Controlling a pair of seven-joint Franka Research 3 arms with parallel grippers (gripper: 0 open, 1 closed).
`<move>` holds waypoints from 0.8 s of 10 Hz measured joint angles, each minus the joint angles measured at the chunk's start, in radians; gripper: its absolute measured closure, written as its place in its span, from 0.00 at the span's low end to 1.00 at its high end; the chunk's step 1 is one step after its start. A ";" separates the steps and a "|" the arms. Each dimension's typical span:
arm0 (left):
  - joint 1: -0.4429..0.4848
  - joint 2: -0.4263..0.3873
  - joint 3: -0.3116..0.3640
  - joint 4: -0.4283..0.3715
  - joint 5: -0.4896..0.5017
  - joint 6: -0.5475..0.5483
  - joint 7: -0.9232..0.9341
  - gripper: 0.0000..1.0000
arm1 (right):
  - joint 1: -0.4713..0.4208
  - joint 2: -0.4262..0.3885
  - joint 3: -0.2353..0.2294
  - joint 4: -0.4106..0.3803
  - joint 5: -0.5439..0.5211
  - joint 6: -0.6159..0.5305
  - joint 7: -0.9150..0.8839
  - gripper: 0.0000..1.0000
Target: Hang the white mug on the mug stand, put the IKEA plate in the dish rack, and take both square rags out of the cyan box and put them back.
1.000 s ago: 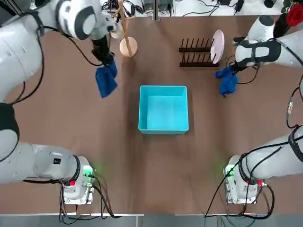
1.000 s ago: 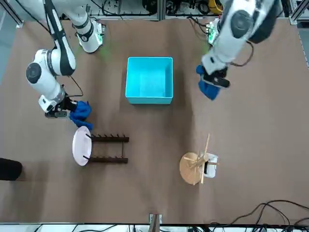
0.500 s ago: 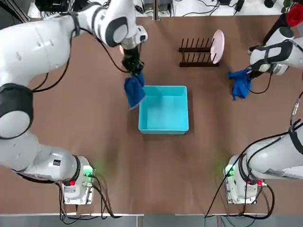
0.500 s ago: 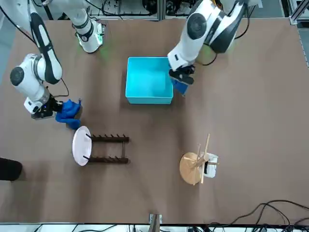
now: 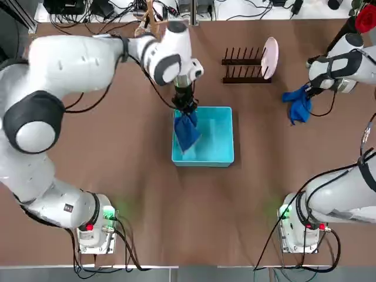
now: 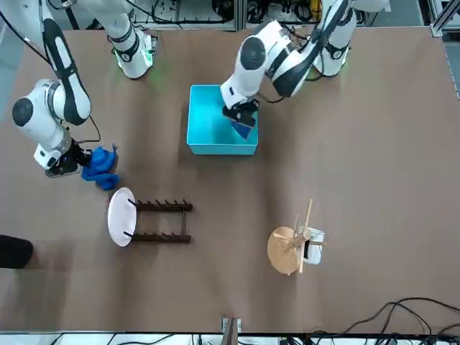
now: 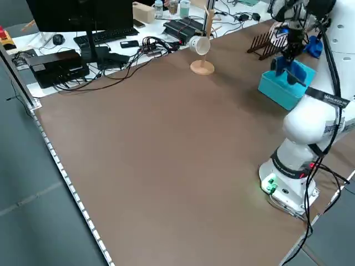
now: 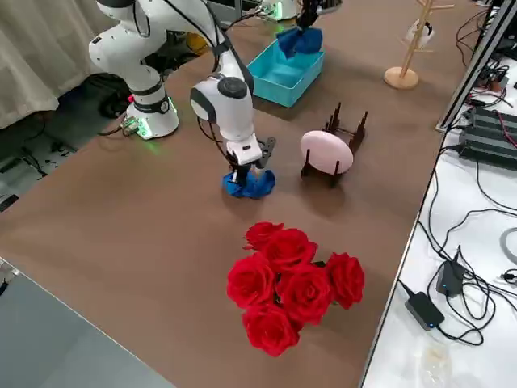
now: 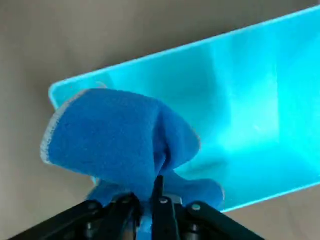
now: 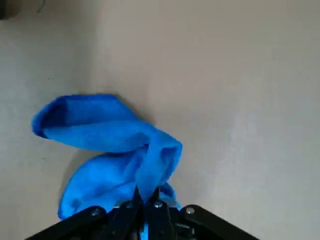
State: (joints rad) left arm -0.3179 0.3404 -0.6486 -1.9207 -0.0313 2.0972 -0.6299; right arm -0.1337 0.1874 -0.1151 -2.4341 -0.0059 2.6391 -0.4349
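Top view: left tool (image 5: 185,107) pinches one blue rag (image 5: 187,131), hanging it over the cyan box (image 5: 220,154) at table centre; right tool (image 5: 308,94) grips the other rag (image 5: 299,106) near the table's right edge. Plate (image 5: 269,57) stands in the dish rack (image 5: 244,65) and white mug (image 7: 200,45) hangs on the mug stand (image 7: 204,65), both by the far edge. No readable writing or brand marks anywhere.

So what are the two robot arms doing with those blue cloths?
The left gripper holds one blue rag over the cyan box, ready to drop it in. The right gripper holds the other rag off beside the dish rack. The plate is racked; the mug hangs on its stand.
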 joint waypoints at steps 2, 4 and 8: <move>0.000 0.016 0.002 0.005 0.006 0.001 -0.005 0.70 | 0.089 0.005 0.003 -0.001 0.054 0.013 0.068 0.96; 0.008 0.015 0.006 0.015 0.008 0.001 -0.003 0.39 | 0.193 0.013 0.007 -0.004 0.063 0.030 0.216 0.96; 0.018 -0.086 0.102 0.092 0.041 -0.046 0.059 0.00 | 0.353 0.016 0.009 -0.009 0.064 0.018 0.459 0.96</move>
State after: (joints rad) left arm -0.2994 0.2541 -0.5465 -1.8288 0.0100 2.0511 -0.5709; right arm 0.2196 0.2037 -0.1062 -2.4428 0.0582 2.6575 0.0242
